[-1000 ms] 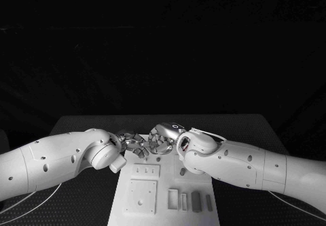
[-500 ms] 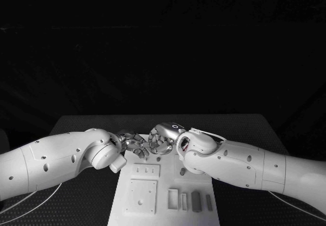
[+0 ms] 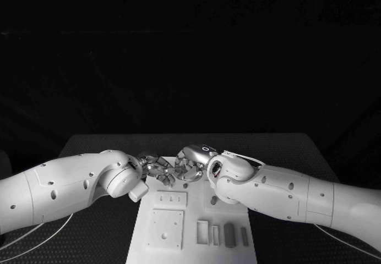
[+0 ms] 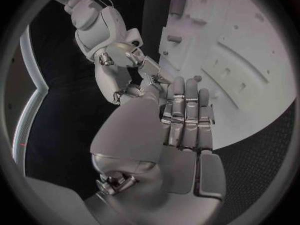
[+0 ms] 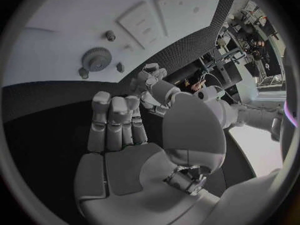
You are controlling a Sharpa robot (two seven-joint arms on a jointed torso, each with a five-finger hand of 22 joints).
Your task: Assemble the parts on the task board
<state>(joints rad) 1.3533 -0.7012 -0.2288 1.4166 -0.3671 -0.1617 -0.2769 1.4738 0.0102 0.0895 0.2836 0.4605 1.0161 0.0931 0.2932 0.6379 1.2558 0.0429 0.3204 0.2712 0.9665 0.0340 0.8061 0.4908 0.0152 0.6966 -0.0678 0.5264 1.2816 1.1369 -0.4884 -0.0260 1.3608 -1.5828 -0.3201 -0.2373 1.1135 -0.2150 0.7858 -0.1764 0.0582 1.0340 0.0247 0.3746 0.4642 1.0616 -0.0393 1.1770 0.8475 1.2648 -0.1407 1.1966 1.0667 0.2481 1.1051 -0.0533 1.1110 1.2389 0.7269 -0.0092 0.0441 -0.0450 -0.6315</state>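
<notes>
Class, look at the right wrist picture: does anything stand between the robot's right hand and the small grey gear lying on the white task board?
Nothing visible does. The grey toothed gear lies bare on the white task board, beyond the silver right hand; only black table and open board separate them.

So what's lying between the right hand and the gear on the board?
Right wrist view: only bare black table, then bare task board, between right hand and gear; two small parts flank the gear.

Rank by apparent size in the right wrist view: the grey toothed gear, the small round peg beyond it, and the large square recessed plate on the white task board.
1. Large square recessed plate
2. Grey toothed gear
3. Small round peg

The fisheye view distorts true sizes.
</notes>
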